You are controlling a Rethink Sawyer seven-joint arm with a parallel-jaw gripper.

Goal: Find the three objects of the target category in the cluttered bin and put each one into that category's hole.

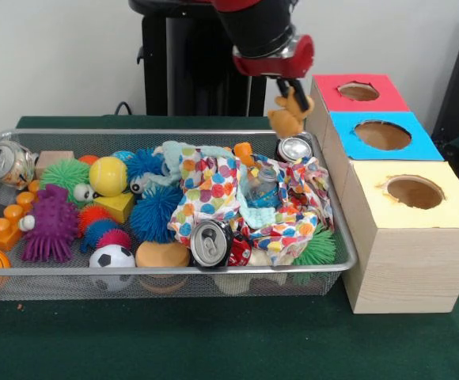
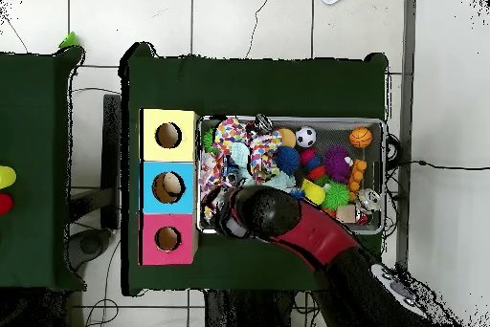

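Green cloth covers the desk (image 1: pixel 214 340), which carries a wire-mesh bin (image 1: pixel 166 277) full of clutter and, just beside it, a row of three wooden boxes with round holes: red box (image 1: pixel 356 93), blue box (image 1: pixel 381 134), yellow box (image 1: pixel 413 194). Gripper (image 1: pixel 291 89) hangs above the bin's corner next to the red box, jaws clamped on a small orange plush toy (image 1: pixel 290 115) that dangles below them, clear of the bin contents. In the overhead view the arm covers this corner, so the toy's offset from any hole cannot be told there; something pale already sits in the blue hole (image 2: pixel 168 186). Remaining in the bin: crushed cans (image 1: pixel 210 241), spiky rubber balls (image 1: pixel 51 222), a polka-dot cloth (image 1: pixel 214 186), a soccer ball (image 1: pixel 111 257). Judged step: carry to the hole. Risks: the toy hangs loosely and off-centre, so it may swing and catch a box edge, land on the hole's rim instead of inside, or slip free if the grip holds only a limb.
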